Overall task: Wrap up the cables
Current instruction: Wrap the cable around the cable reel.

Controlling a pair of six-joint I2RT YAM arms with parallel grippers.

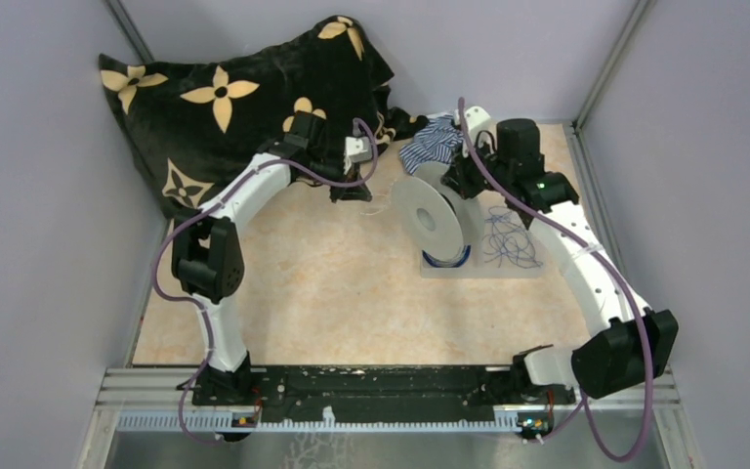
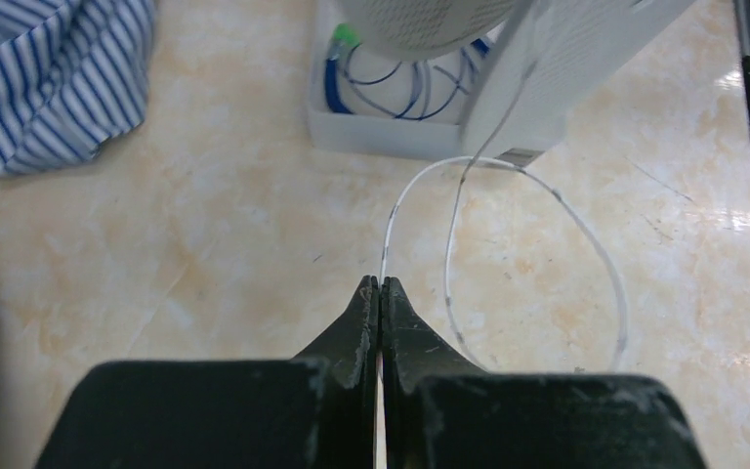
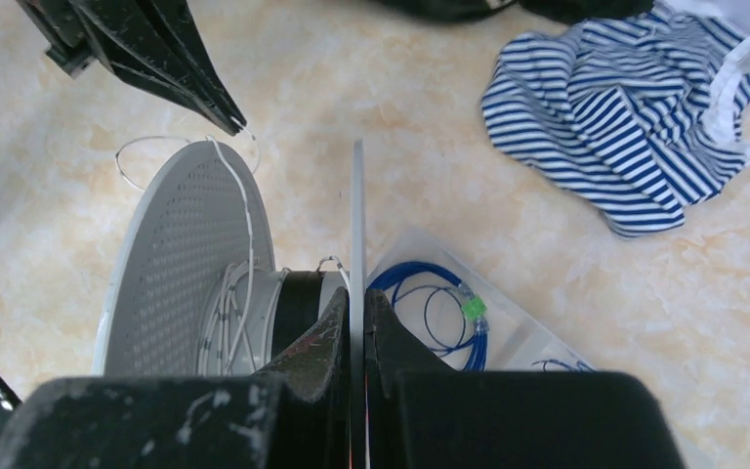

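Marbled beige table (image 1: 332,293), lilac walls (image 1: 39,244) — left gripper (image 2: 380,285) pinches the thin white cable (image 2: 605,262) looping off the spool (image 3: 186,244). Right gripper (image 3: 356,318) clamps the spool's flange — blue coil (image 3: 420,266), green-tipped, lies in the tray (image 3: 513,320) alongside.

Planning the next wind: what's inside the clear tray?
A thin blue cable coil with a green connector and a loose blue wire tangle. The grey perforated spool covers the rest of the clear plastic tray.
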